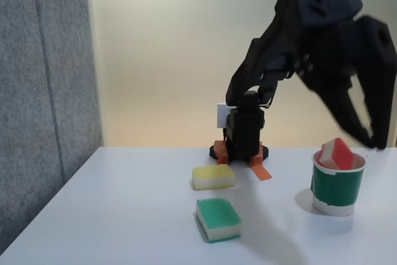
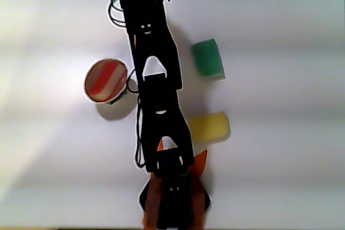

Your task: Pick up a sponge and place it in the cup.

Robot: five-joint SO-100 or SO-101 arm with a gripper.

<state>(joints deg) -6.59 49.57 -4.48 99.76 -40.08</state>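
Sponge [image 1: 337,153] sits in the cup [image 1: 337,187]; gripper [image 1: 371,141] raised off to the side, jaws apart, empty; next, I judge, withdraw

No readable text, labels or numbers, views perhaps too blurred

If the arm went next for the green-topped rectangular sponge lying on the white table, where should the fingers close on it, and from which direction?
Grip the green-topped sponge across its two long foam sides, coming straight down from above. It lies flat, green layer up, with open table on every side and the yellow-topped sponge set apart, so likely nothing blocks a vertical approach. The gripper hangs open off to the side of the cup.
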